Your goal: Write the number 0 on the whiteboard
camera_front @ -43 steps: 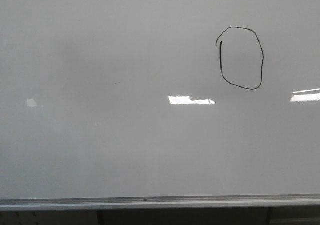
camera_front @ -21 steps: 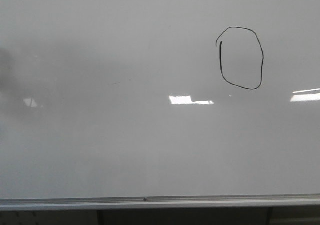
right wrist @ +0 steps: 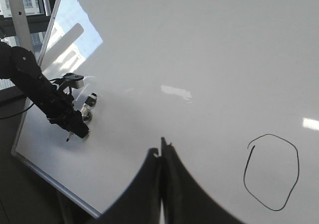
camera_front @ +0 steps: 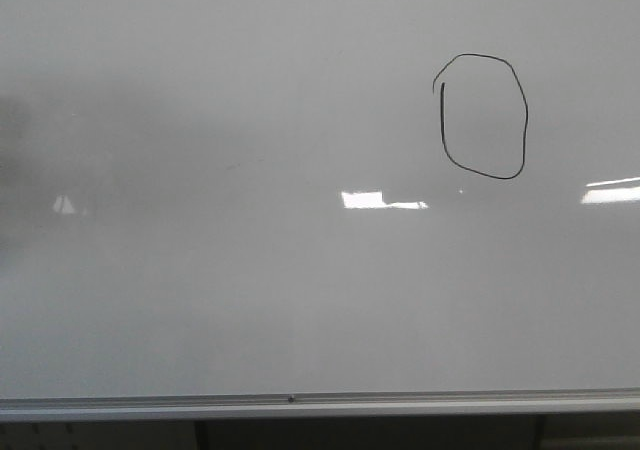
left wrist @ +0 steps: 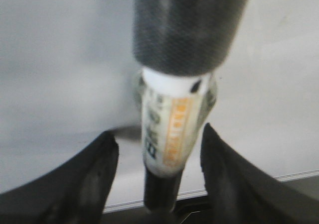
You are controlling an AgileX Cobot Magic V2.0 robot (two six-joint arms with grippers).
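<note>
A: Whiteboard (camera_front: 250,300) fills the front view, glossy and grey-white, with its silver frame edge (camera_front: 320,404) along the bottom. Where is the number 0 (camera_front: 482,116)?

B: Upper right of the board, a thin black oval, taller than wide, its stroke end overlapping at the upper left. A bright light reflection (camera_front: 382,201) lies below it and to its left.

A: And the left gripper (left wrist: 159,149)?

B: Its dark fingers (left wrist: 99,169) flank a marker (left wrist: 172,129) with a white, orange-labelled barrel; they appear open around it, though the view is blurred.

A: The right gripper (right wrist: 162,157)?

B: Its fingers meet with nothing between them, near the board, the 0 off to one side
</note>
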